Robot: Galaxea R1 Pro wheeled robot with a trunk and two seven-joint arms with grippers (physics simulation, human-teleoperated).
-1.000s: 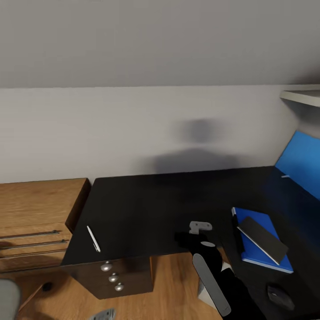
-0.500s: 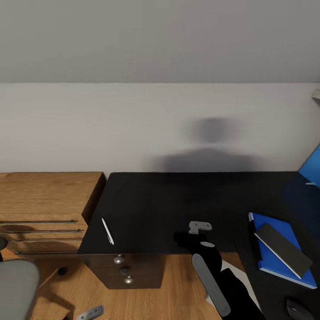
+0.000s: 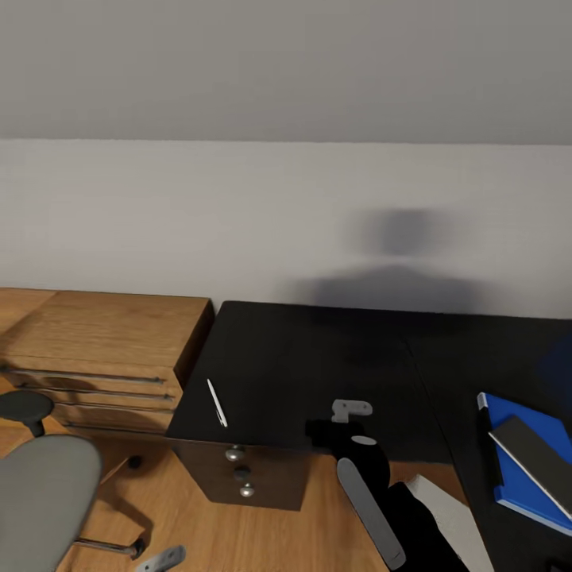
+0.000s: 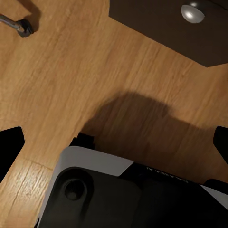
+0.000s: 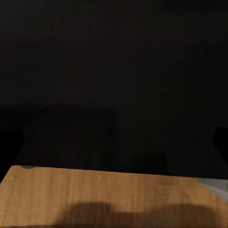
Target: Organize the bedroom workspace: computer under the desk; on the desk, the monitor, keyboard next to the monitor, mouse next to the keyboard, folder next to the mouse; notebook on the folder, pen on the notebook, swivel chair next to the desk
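Long black L-shaped bench [image 3: 318, 365] with three silver-knobbed drawers [image 3: 240, 473] stands on light wooden plank floor [image 3: 199, 532], against pale wall. Thin white pen [image 3: 216, 402] lies on top near left front edge. Flat bright blue rectangular folder [image 3: 520, 477] lies at right end; thin grey rectangular notebook [image 3: 536, 451] stacked on it.

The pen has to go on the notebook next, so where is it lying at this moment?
In the head view the pen lies on the desk near its left front corner, just above the drawer knobs, well left of the folder and notebook.
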